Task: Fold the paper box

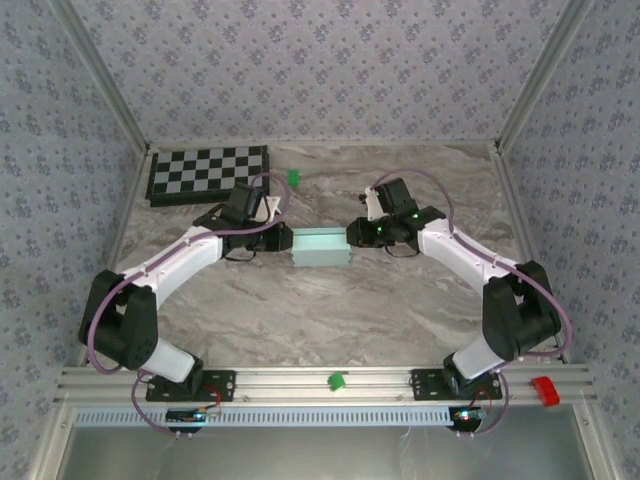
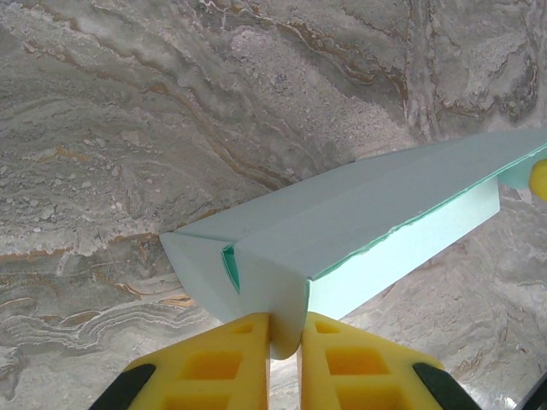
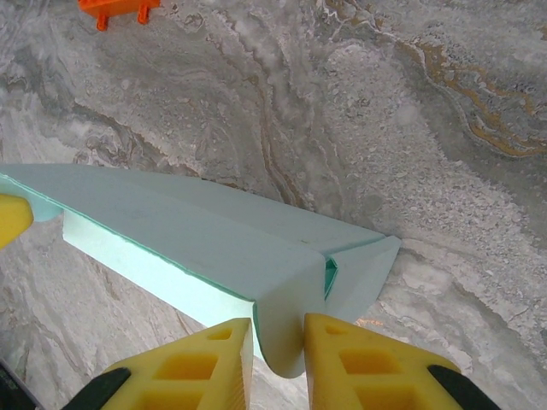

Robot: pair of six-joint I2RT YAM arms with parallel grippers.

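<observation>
The left pincer is narrow. Its two yellow fingers nip a rounded end flap of the paper box between their tips, and the card fills the slit between them. The finger bases are cut off by the bottom edge at 6 o'clock. From the grip the box runs off toward 2 o'clock as a long pale-blue fold. Its far end is cut by the frame, where a sliver of yellow pad sits against it at 3 o'clock. A dark green-edged gap at the near corner opens into the box, but its inside cannot be made out.

The right pincer stands a little wider and is closed on the opposite end flap of the box. The card bows between its fingers. The box runs toward 10 o'clock and is cut off at the left edge behind another yellow pad. An orange piece at 11 o'clock is clipped by the top edge, too partial to identify.

From above, the box lies mid-table, held from both ends. The left pincer is at its 9 o'clock and the right pincer at its 3 o'clock. Both sets of fingertips and both box ends are hidden under the wrist housings. The checkerboard lies at 10 o'clock from the box. A small green piece sits at 11 o'clock, too small to name.
</observation>
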